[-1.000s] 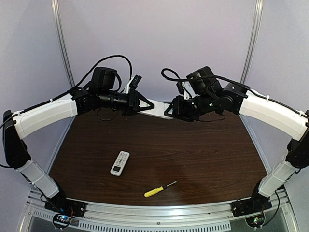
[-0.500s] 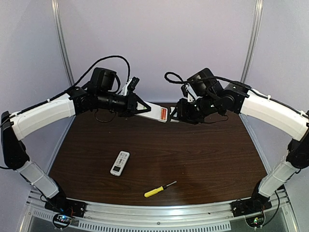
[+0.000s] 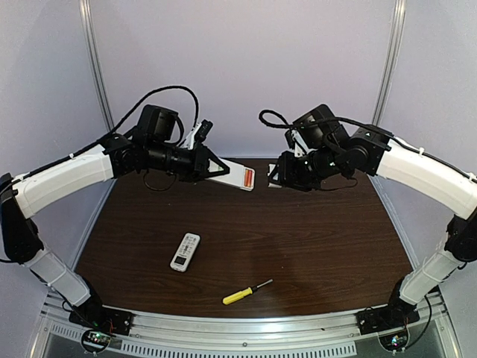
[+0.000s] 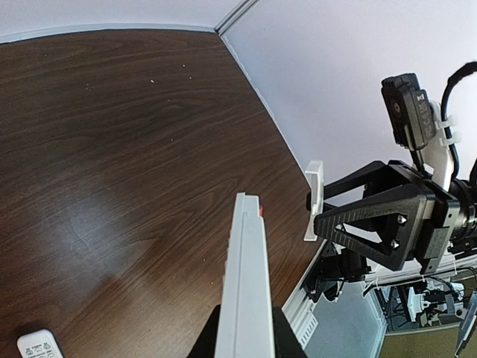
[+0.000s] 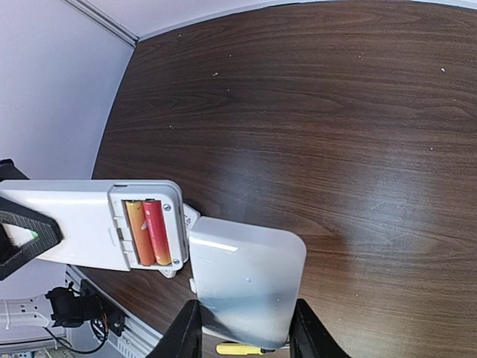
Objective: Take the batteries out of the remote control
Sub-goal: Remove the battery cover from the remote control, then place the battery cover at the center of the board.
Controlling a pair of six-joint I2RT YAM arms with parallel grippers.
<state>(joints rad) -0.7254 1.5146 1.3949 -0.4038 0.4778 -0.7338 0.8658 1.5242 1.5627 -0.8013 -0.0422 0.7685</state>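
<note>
Centre of top view: I see left gripper (image 3: 221,170) pinching the remote (image 3: 237,174), batteries (image 5: 147,231) exposed; right gripper (image 5: 244,328) clamps the white cover (image 5: 246,272).

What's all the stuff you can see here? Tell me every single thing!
held remote: one, white, up in the air above the table's far side, battery bay open
batteries: two, orange-red, side by side in that open bay
cover: one, white, in the air just off the held remote's end
second remote: one, white, lying on the table left of the middle
screwdriver: one, yellow handle, on the table near the front
table: one, dark brown wood
left gripper: one, black, shut on the held remote
right gripper: one, black, shut on the cover
</note>
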